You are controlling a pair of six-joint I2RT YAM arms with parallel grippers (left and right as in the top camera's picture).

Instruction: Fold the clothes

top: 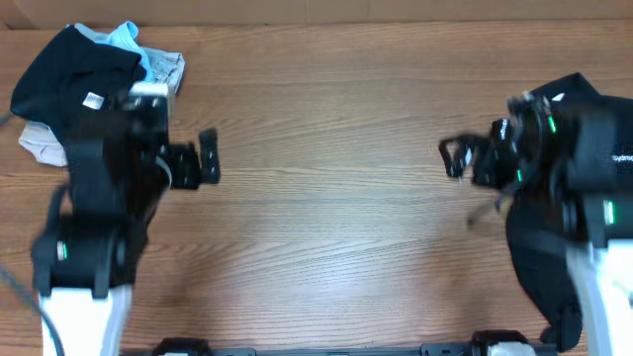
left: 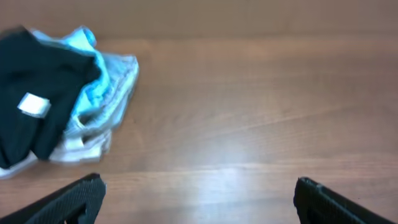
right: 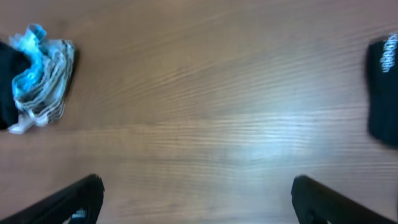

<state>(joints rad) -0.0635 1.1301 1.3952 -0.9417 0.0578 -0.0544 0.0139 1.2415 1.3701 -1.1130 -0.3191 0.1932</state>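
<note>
The black polo shirt [top: 532, 257] lies crumpled at the table's right edge, mostly hidden under my right arm; white lettering [top: 623, 158] shows on it. My right gripper [top: 453, 158] is open and empty, hovering over bare wood just left of the shirt; in the right wrist view [right: 198, 199] only table lies between its fingers. My left gripper [top: 208, 158] is open and empty over bare wood at the left, also shown in the left wrist view [left: 199, 199].
A pile at the back left holds a smaller black garment with a square white tag [top: 69, 69], a light blue piece [top: 124, 38] and pale cloth [top: 40, 143]. It also shows in the left wrist view [left: 37, 112]. A black shape with pale lettering [right: 384, 93] sits at the right wrist view's edge.
</note>
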